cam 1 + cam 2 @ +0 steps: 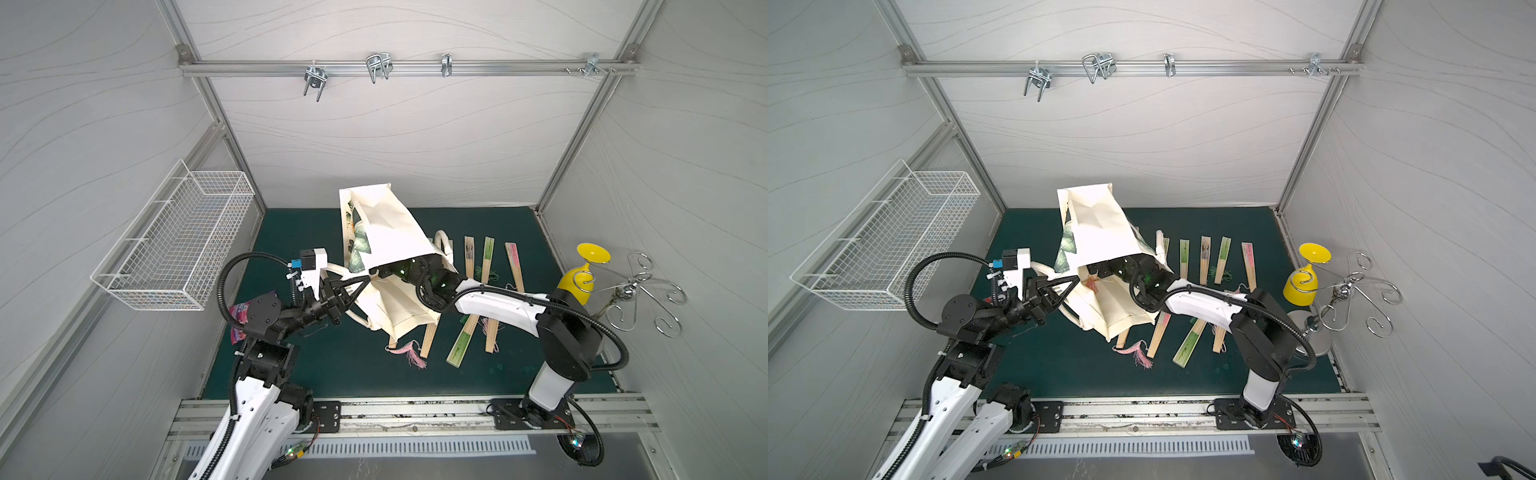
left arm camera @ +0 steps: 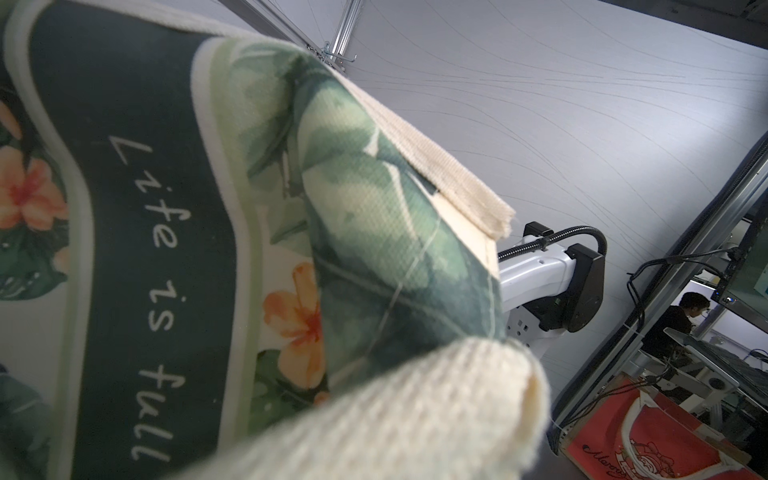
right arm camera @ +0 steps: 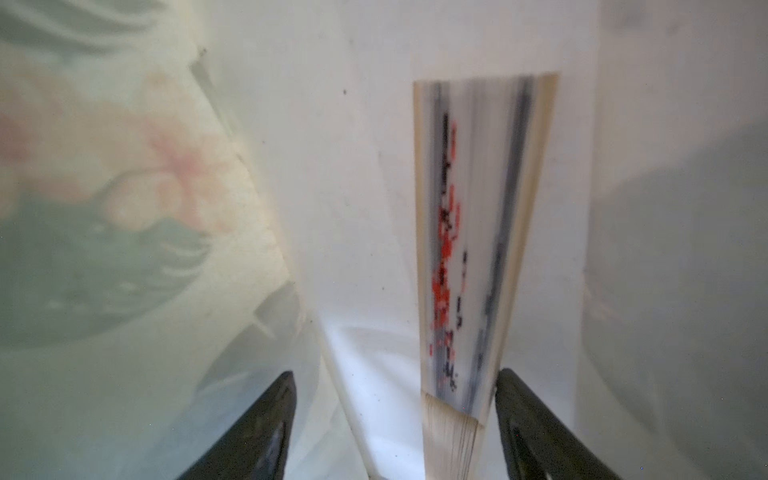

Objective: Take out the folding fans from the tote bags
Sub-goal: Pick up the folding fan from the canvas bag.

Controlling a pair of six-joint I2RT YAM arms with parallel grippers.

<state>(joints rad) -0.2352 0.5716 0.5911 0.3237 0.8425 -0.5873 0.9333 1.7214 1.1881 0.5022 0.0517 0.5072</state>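
Straddling fan [image 3: 469, 232] inside tote bag [image 1: 390, 232]: right pincer [image 3: 395, 374]

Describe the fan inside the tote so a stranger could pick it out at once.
Find the cream tote in the middle of the green mat. The right gripper reaches into its mouth, and a closed fan lies between the open jaws. Unlike the fans on the mat, it has red and black marks on white paper.

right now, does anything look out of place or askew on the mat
The tote bag is tipped over, one handle pinched in the left gripper. A pink packet sits half hidden under the left arm, away from the fans. One fan is mostly pinned under the bag, its pink tassel sprawled.
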